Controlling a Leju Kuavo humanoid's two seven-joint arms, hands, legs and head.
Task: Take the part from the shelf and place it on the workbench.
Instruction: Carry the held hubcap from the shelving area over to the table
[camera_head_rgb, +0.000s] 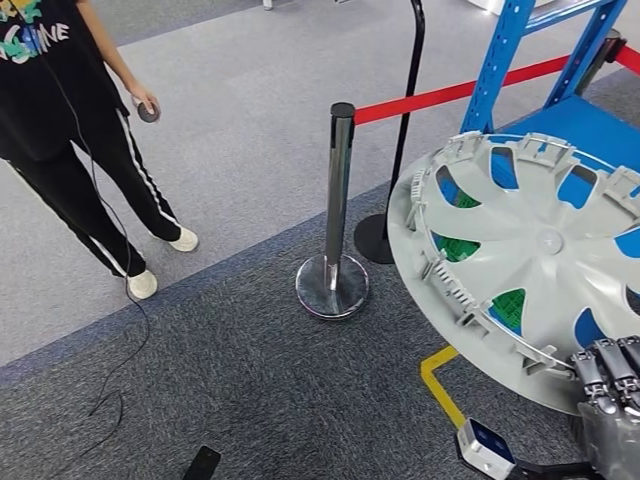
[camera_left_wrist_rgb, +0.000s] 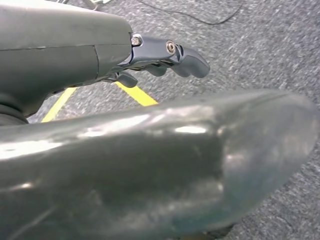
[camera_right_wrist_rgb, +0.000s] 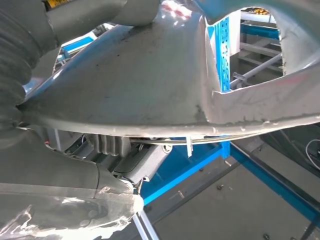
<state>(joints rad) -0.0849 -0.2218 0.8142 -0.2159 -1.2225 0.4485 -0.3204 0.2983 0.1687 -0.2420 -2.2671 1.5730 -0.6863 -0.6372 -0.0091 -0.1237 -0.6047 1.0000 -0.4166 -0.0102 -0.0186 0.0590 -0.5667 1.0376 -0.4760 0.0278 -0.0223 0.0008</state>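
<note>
As seen from the head view, the grey plastic spoked wheel cover (camera_head_rgb: 528, 262) hangs clear of the blue metal shelf (camera_head_rgb: 528, 60), its rim gripped by the right hand (camera_head_rgb: 613, 400). Left wrist view: the left hand (camera_left_wrist_rgb: 166, 55) hangs over carpet with fingers loosely curled, holding nothing. Right wrist view: the cover lies flat across the palm, shelf beyond

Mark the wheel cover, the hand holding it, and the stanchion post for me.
wheel cover (camera_head_rgb: 545, 242): head view, on its centre hub.
right hand (camera_head_rgb: 613, 385): head view, on the fingers gripping the cover's rim.
stanchion post (camera_head_rgb: 339, 190): head view, mid-height on the chrome pole.
</note>
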